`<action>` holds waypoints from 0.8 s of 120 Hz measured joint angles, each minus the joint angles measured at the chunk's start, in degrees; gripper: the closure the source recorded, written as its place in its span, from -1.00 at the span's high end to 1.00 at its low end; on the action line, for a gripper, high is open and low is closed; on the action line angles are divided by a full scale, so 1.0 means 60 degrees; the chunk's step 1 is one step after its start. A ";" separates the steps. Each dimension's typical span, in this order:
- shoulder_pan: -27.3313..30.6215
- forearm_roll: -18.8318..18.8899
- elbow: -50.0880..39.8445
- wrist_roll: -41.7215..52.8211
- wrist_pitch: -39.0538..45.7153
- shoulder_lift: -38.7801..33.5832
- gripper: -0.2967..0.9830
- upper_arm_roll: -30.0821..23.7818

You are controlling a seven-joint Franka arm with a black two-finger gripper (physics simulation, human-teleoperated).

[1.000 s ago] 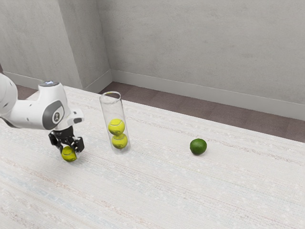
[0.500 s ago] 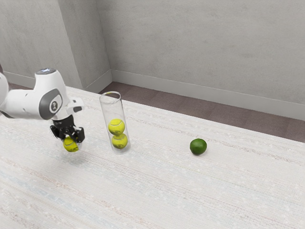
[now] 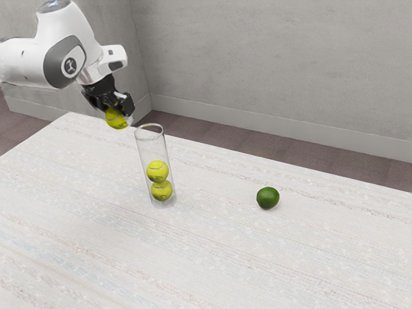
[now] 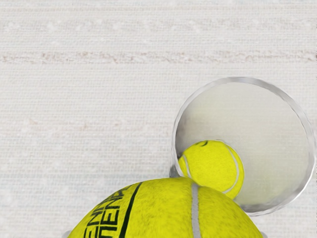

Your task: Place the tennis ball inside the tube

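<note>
"One robot arm (image 3: 69,48) enters at the exterior view's left. State the condition of its end effector (image 3: 120,112)."

"Loaded. Its two fingers (image 3: 129,105) grip the tennis ball (image 3: 116,119) from opposite sides, with the lower part of the ball exposed beneath them."

"Specify the position of that ball."

"Raised clear of the tabletop (image 3: 225,257), outside the tube (image 3: 152,148), near the rim and above rim level. In the exterior view it is to the left of the opening. The wrist view shows black lettering and a pale seam on its surface, and the ball overlaps part of the view of the rim."

"Proceed to the right. Describe the tube."

"Transparent, cylindrical, open at the top, standing upright on the tabletop. Contents: two balls, stacked. The upper ball (image 3: 157,171) rests on the lower ball (image 3: 161,190), which is at the base. The space between the upper ball and the rim is unfilled."

"Does the wrist view agree?"

"Yes. It looks down through the round opening, and a yellow ball is visible inside, close to the tube wall."

"Identify the last item, farther right."

"A dark green, rounded fruit (image 3: 268,197). It rests on the tabletop, well apart from the tube. Its exact type cannot be determined."
</note>
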 joint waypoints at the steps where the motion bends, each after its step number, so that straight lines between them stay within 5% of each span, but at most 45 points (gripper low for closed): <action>1: 0.0010 0.0015 0.0148 0.0000 -0.0036 0.0103 -0.03 -0.0024; 44: -0.0048 0.0248 0.1635 -0.0036 -0.0688 0.1487 -0.02 -0.0713; 96: -0.0022 0.0169 0.2012 0.0008 -0.1047 0.1677 0.43 -0.0816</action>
